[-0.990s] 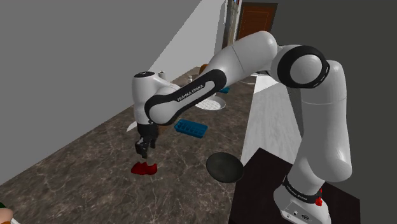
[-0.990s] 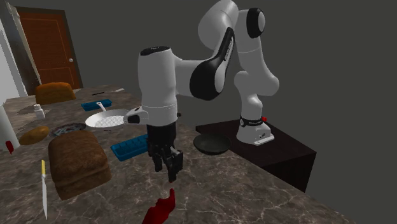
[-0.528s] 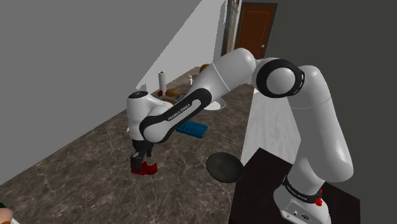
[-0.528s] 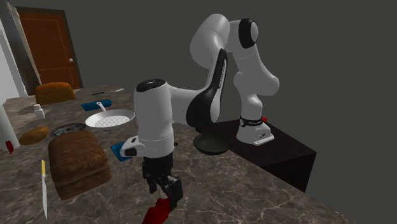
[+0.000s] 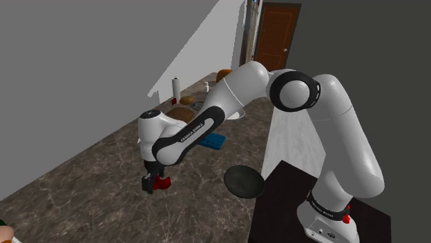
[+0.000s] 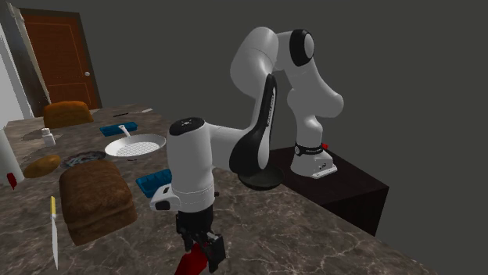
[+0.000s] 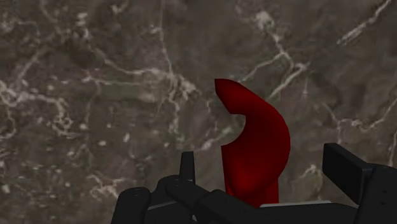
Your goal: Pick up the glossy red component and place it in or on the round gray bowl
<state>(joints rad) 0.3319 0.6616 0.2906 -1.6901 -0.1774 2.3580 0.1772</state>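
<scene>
Dark marbled desk [image 5: 83, 188], tool [image 5: 150, 183] at shoulder view's lower left, jaws apart astride the red component [image 7: 254, 146], round dark bowl [image 5: 243, 181] right of it, blue tray [image 6: 151, 182] beyond.

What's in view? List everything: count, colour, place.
counter: one, dark marble
door: one, brown, far end
red part: one, glossy red, lying on counter
bowl: one, dark grey, at counter's edge
loaves: two, brown, one near, one by door
trays: two, blue, one between bowl and near loaf, one beyond pan
pan: one, white, mid-counter
knives: two, one yellow handle, beside near loaf, one dark handle, far end
bottle: one, white, far end
stand: one, dark, beside counter
arm: one, white
gripper: one, black, open, straddling red part
</scene>
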